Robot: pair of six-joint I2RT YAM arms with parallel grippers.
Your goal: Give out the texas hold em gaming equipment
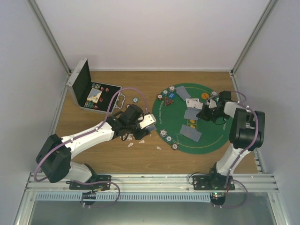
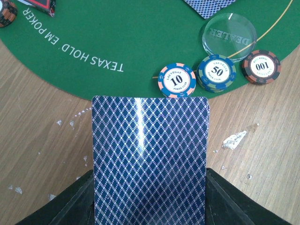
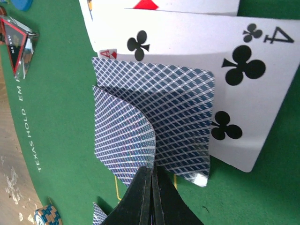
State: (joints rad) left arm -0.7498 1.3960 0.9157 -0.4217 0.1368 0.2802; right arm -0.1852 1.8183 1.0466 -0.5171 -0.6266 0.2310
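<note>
The wooden worktop [image 1: 140, 159] carries a round green mat [image 1: 206, 140] and, far left, an open metal case [image 1: 82, 86]. The left hand [image 1: 143, 124] clamps a pack of cards [image 2: 150, 159] just off the mat's edge. The right hand [image 3: 151, 187], fingers pressed together, pinches two bent cards [image 3: 140, 126] over a face-up four of clubs [image 3: 243, 93]. Three chips [image 2: 216, 72] sit beside a clear dealer button [image 2: 229, 35].
</note>
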